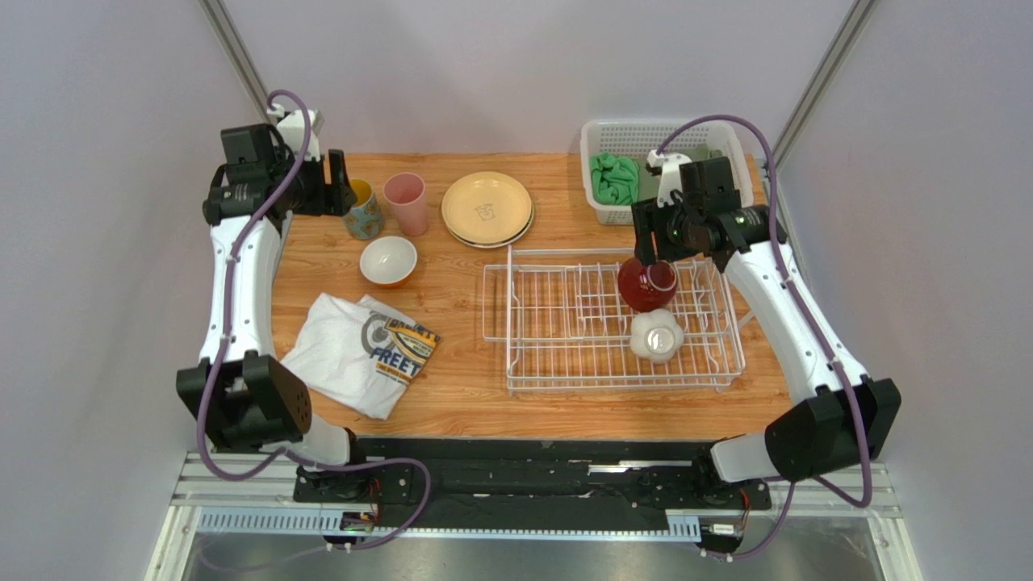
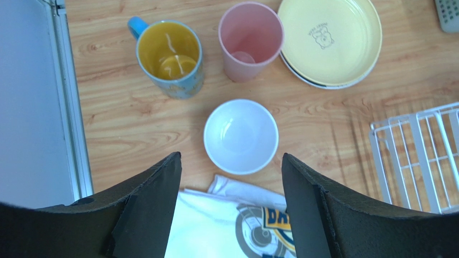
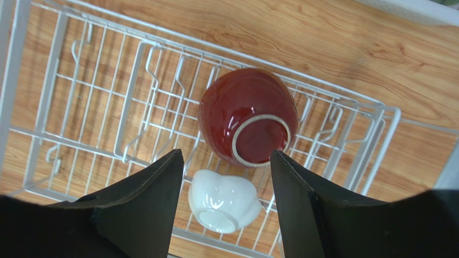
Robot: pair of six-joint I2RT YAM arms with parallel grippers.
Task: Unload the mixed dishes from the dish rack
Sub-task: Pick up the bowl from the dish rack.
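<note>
The white wire dish rack (image 1: 558,317) (image 3: 81,107) holds a dark red bowl (image 1: 646,286) (image 3: 245,110) lying bottom up and a small white lobed bowl (image 1: 656,335) (image 3: 222,200), also upturned. My right gripper (image 1: 645,246) (image 3: 226,153) hovers open above these two, touching neither. On the table to the left stand a light-blue mug (image 1: 363,213) (image 2: 169,56), a pink cup (image 1: 406,202) (image 2: 249,40), stacked tan plates (image 1: 486,208) (image 2: 328,40) and a white bowl (image 1: 388,259) (image 2: 241,135). My left gripper (image 1: 336,182) (image 2: 230,157) hangs open and empty, high over the white bowl.
A printed white T-shirt (image 1: 361,349) (image 2: 226,226) lies at the front left of the table. A white perforated basket (image 1: 703,136) with a green cloth (image 1: 615,178) sits at the back right, just behind the rack. Grey walls close in on both sides.
</note>
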